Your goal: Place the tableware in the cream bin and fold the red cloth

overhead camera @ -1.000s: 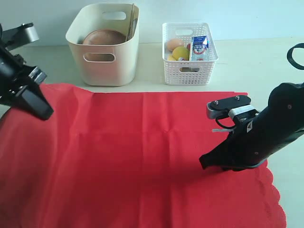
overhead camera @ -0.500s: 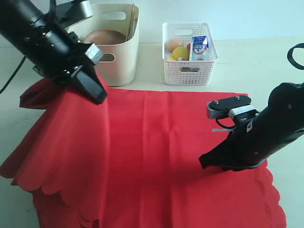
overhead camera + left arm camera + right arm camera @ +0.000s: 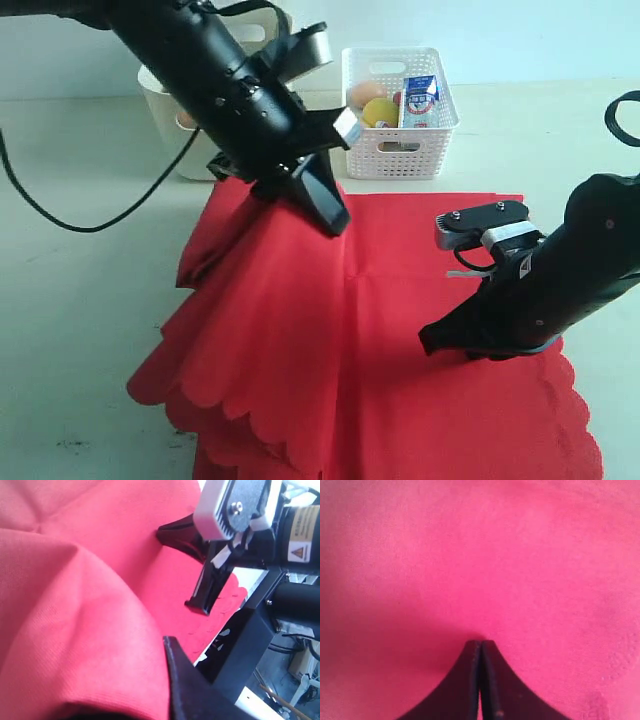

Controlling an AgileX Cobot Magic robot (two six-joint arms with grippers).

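The red cloth (image 3: 360, 350) lies flat at right, its left side lifted in folds; cream bin (image 3: 166, 140) behind.

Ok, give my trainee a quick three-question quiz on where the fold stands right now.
1. True or false: the left gripper is shut on the red cloth, holding one side lifted.
2. The right gripper is: A wide open; B shut, tip on the cloth; C out of sight.
3. Which container holds the milk carton?
Key: 1 true; 2 B; 3 the white lattice basket.
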